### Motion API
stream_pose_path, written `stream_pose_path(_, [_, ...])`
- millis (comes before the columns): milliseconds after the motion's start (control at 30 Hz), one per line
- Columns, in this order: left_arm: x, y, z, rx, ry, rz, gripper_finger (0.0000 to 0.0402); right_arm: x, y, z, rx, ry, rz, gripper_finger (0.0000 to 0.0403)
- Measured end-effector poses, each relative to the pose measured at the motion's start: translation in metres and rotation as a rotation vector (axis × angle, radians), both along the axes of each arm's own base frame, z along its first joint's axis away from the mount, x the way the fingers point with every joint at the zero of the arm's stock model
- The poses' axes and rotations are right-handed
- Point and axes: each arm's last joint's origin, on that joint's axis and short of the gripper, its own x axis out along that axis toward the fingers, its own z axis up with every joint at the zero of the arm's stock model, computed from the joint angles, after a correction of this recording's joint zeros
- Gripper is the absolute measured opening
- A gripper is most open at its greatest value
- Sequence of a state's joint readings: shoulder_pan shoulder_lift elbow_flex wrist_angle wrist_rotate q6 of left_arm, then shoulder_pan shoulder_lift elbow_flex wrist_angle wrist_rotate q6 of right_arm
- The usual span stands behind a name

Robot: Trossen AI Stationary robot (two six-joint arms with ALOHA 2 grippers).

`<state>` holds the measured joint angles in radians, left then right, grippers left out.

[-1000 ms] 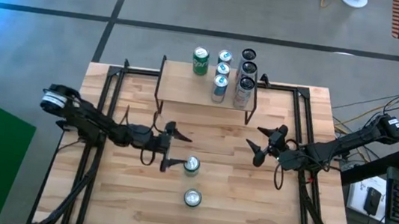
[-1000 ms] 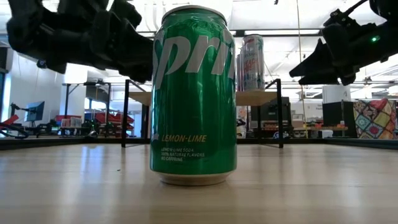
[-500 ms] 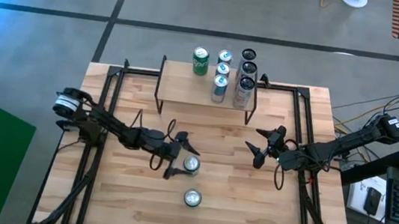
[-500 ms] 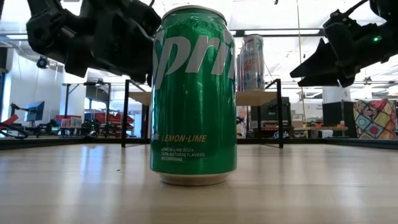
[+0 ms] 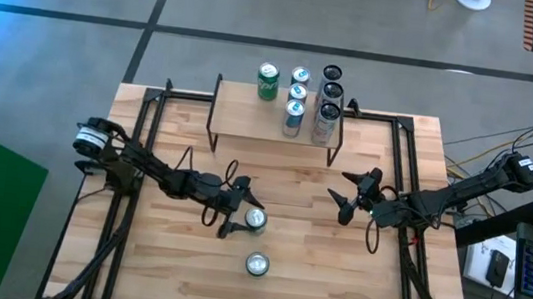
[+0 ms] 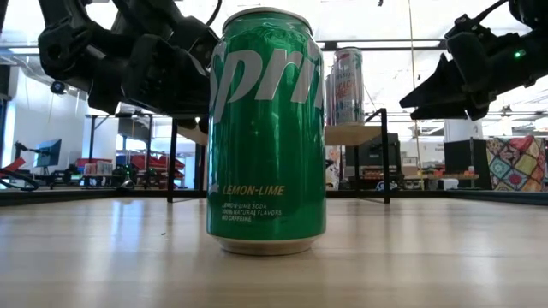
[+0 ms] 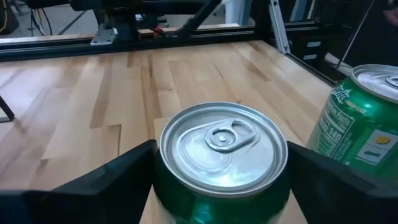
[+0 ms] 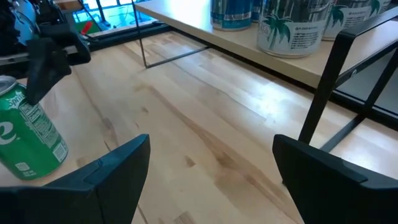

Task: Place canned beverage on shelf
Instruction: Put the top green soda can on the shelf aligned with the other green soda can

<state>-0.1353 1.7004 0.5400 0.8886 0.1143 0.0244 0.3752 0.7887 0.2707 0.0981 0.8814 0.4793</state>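
A green can [image 5: 256,219] stands upright on its base in the middle of the wooden table, silver lid [image 7: 222,144] up. My left gripper [image 5: 243,209] reaches in from the table's left with a finger on each side of it. A second green can [image 5: 257,263] stands nearer the front edge and fills the low view [image 6: 267,128]. The shelf [image 5: 250,117] stands at the far edge and bears several cans [image 5: 298,98]. My right gripper [image 5: 346,201] hangs open above the table's right half, with nothing between its fingers. My left gripper has the green can between its two fingers, one finger [image 7: 124,177] against each side of the can's wall [image 7: 168,200] just below the lid. No gap shows between fingers and wall. The fingers come in almost level from the table's left. The can stands upright on the table.
Black frame rails [image 5: 401,165] run along the table's left and right sides. The shelf's thin black legs [image 8: 323,93] stand on the table's far part. Bare wood lies between the shelf and the two cans.
My left gripper has gone toward the table's right and dipped down, so that its fingers now stand around the green can. The can has kept its place. My right gripper has kept still.
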Motion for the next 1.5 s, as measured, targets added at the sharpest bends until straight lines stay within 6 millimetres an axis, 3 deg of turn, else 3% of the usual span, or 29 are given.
stream_pose_path(333, [-0.001,0.002,0.005,-0.007,0.000,0.071,0.0293,0.000,0.000,0.000,0.000,0.000,0.000,0.0327])
stream_pose_path(600, [-0.011,0.021,0.043,0.004,-0.029,0.198,0.0293,-0.001,0.000,-0.001,0.009,0.006,-0.006,0.0327])
stream_pose_path(933, [-0.008,0.083,0.118,0.088,-0.020,0.458,0.0293,0.000,0.000,-0.001,0.012,0.001,-0.007,0.0327])
stream_pose_path(1233, [-0.010,0.135,0.162,0.127,-0.034,0.594,0.0293,-0.002,-0.001,-0.004,0.017,0.021,-0.014,0.0327])
stream_pose_path(1333, [-0.012,0.146,0.170,0.120,-0.052,0.604,0.0293,-0.003,-0.001,-0.006,0.023,0.023,-0.017,0.0327])
stream_pose_path(1500, [-0.017,0.160,0.166,0.109,-0.041,0.635,0.0293,-0.003,-0.001,-0.006,0.028,0.018,-0.019,0.0327])
